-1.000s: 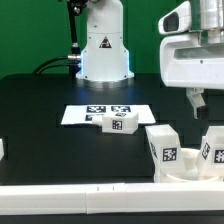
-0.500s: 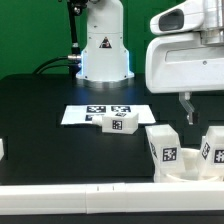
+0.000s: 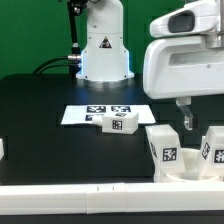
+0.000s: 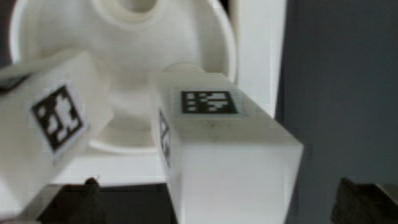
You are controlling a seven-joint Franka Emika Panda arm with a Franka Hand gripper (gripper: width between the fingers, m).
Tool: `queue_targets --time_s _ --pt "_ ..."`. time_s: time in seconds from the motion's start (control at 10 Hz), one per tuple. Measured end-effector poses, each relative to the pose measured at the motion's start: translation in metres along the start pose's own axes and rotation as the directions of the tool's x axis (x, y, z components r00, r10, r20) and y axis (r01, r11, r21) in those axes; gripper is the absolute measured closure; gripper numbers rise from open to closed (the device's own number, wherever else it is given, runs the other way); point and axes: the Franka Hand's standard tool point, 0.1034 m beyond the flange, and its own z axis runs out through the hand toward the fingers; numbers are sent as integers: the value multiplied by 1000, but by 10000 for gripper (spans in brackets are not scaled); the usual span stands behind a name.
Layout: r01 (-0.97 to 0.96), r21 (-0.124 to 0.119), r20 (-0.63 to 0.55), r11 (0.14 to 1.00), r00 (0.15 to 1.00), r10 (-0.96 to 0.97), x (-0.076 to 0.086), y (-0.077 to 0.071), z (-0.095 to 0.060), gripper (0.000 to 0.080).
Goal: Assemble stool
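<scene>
exterior view, left edge at mid-height: a small white piece, cut off by the frame; what it is cannot be told. left of centre: the marker board lies flat on the black table. a loose leg of the stool, tag facing up, sits at the board's right front corner and overlaps it in the picture. upper centre: the robot base. along the lower edge of the frame: a long white border rail.

lower right of the frame: the inner leg and the outer leg stand upright side by side with a gap between them, tags toward the camera. the white wrist housing hangs above that gap. one dark finger points down at the gap and is clear of both legs.

wrist view: the gripper is spread wide, its two dark fingertips at opposite corners of the picture, and it holds nothing. one tagged leg stands in line between the fingertips and the second is just beside it. both are close against the round ring-shaped seat; contact cannot be confirmed.
</scene>
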Motion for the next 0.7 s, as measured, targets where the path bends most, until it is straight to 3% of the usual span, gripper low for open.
queue_targets --time_s 0.2,0.3,0.7 --pt "328 25 42 944 943 -329 -4 -7 4 151" --pt "381 16 39 925 924 -381 -4 -11 2 151" --pt "580 -1 65 814 813 -579 -5 -1 5 151"
